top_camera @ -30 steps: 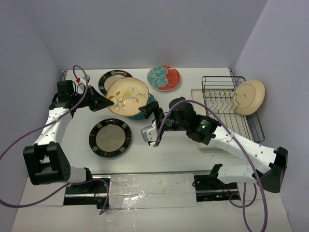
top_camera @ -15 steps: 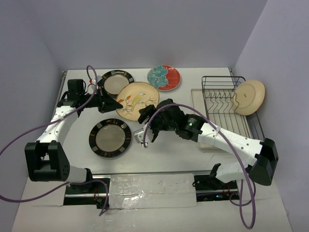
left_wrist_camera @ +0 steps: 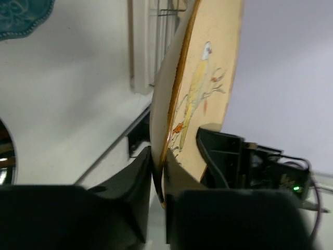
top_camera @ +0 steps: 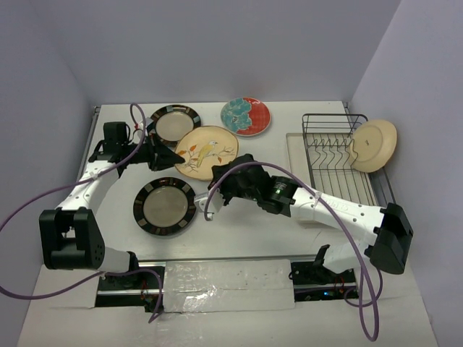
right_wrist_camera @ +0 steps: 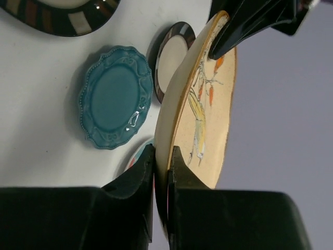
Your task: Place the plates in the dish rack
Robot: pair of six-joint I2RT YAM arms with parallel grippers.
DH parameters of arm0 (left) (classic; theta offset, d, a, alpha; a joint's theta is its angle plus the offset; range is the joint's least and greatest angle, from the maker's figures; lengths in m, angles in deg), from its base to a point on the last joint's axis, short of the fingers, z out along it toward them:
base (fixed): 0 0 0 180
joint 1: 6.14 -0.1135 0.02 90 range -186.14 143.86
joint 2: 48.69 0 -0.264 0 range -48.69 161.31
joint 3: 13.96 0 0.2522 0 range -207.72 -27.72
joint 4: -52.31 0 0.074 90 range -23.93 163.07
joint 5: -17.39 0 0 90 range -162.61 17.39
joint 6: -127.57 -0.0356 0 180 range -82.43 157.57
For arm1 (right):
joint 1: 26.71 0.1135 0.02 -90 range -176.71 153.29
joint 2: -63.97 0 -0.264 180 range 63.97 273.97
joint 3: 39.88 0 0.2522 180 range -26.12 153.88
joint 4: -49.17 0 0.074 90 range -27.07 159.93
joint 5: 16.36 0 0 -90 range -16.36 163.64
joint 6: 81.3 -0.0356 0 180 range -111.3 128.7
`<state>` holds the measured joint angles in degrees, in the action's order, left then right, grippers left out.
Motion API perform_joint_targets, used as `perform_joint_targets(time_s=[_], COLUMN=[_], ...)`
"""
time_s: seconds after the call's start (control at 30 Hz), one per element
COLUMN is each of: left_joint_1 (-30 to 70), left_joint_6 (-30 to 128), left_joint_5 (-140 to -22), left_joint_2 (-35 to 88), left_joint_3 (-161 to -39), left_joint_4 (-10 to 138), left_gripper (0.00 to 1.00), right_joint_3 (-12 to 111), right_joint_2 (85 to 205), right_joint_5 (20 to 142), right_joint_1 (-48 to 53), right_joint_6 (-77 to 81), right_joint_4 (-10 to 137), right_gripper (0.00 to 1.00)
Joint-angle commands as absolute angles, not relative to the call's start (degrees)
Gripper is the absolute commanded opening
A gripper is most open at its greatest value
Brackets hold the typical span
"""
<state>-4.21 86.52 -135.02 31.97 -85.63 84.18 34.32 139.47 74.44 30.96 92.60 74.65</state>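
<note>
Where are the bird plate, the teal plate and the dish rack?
bird plate [top_camera: 206, 150]: top view, painted centre.
teal plate [right_wrist_camera: 115, 98]: right wrist view, flat centre.
dish rack [top_camera: 331, 154]: top view, upright prongs.

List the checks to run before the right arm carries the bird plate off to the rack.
1. Receiving grip: the right gripper is shut on the rim of the bird plate: ok.
2. Release: the left gripper has let go of the opposite rim: not ok, it is shut on it.
3. Clearance: bird plate lifted off the teal plate beneath it: cannot tell.
4. Free prongs in the dish rack: ok, only one cream plate stands there, at its right side.
</note>
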Motion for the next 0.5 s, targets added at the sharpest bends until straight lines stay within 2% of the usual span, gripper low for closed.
perform_joint_targets(time_s=[0.0,0.03,0.1,0.13,0.33,0.47], left_joint_1=[-3.9,-4.0,-4.6,-4.8,-9.9,-10.1], left_joint_6=[89.9,88.5,85.6,82.0,72.8,66.9], left_joint_5=[-142.1,-141.5,-139.2,-135.8,-125.3,-120.1], left_joint_2=[30.8,30.9,30.8,30.6,27.8,26.5], left_joint_3=[-87.1,-87.4,-89.2,-90.2,-97.0,-99.7], left_joint_4=[77.4,78.1,82.4,84.4,89.5,90.6], left_gripper=[0.26,0.39,0.91,0.99,0.99,0.99], right_joint_3=[35.7,36.8,37.6,39.0,46.1,55.2], right_joint_2=[138.6,138.2,136.5,136.0,131.6,132.1], right_joint_5=[70.3,71.3,72.3,72.9,77.5,86.4], right_joint_1=[30.7,30.7,30.7,30.7,27.1,16.0], right_joint_6=[87.7,85.7,83.9,81.4,63.9,47.5], right_joint_4=[68.4,69.0,71.2,72.2,83.2,93.5], right_gripper=[0.0,0.0,0.0,0.0,0.0,0.0])
